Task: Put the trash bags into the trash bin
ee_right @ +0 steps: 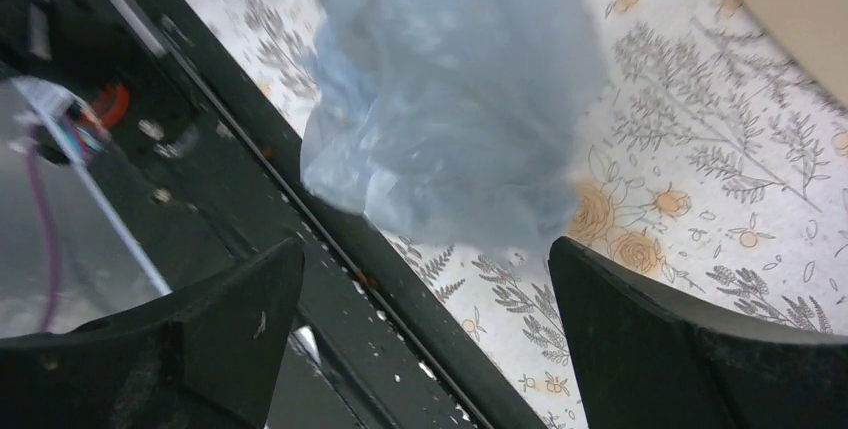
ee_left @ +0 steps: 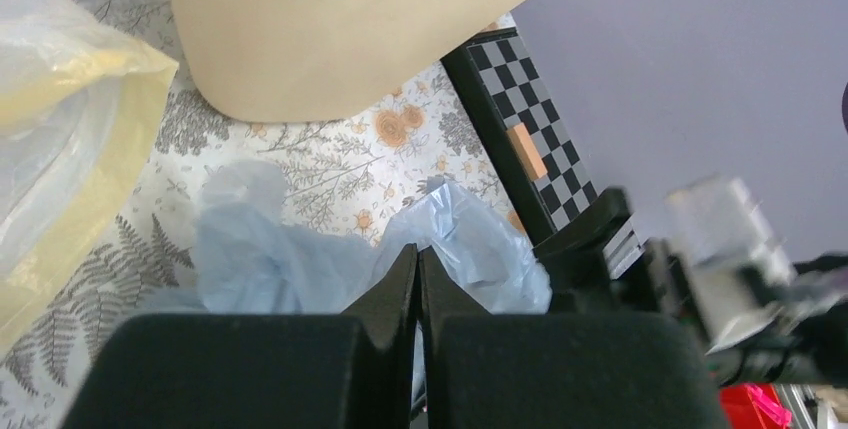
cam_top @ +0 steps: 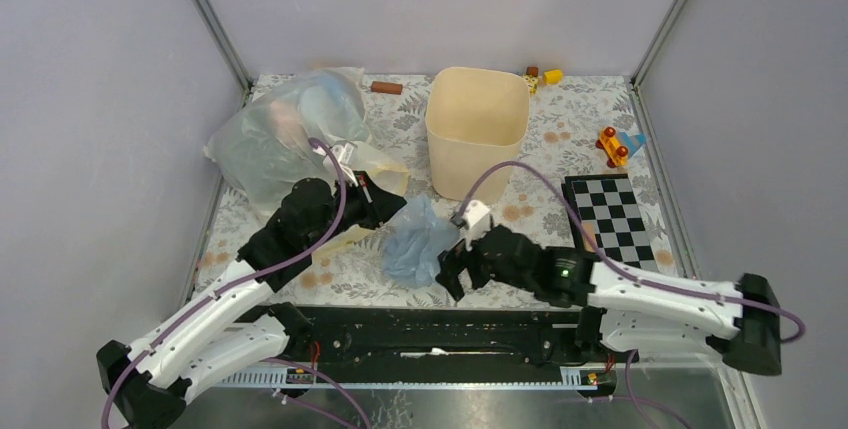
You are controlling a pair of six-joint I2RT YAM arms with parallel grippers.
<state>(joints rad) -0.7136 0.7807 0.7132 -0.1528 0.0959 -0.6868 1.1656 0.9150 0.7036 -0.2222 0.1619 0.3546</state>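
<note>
The pale blue trash bag point(cam_top: 418, 239) hangs crumpled from my left gripper above the floral table, between the two grippers, in front of the cream-beige trash bin point(cam_top: 478, 129). My left gripper point(cam_top: 388, 207) is at the bag's upper left edge. In the left wrist view its jaws point(ee_left: 417, 254) are pressed together with a strip of blue film between them, and the bag point(ee_left: 260, 259) and bin point(ee_left: 340, 29) lie beyond. My right gripper point(cam_top: 450, 274) is open just right of the bag. In the right wrist view it point(ee_right: 425, 259) stands wide open below the bag point(ee_right: 450, 109), touching nothing.
A bulky clear whitish bag point(cam_top: 285, 134) and a pale yellow bag point(cam_top: 385, 171) lie at the left. A chessboard point(cam_top: 612, 217) lies at the right, with small toys point(cam_top: 615, 146) behind it. A black rail point(cam_top: 430, 329) runs along the near edge.
</note>
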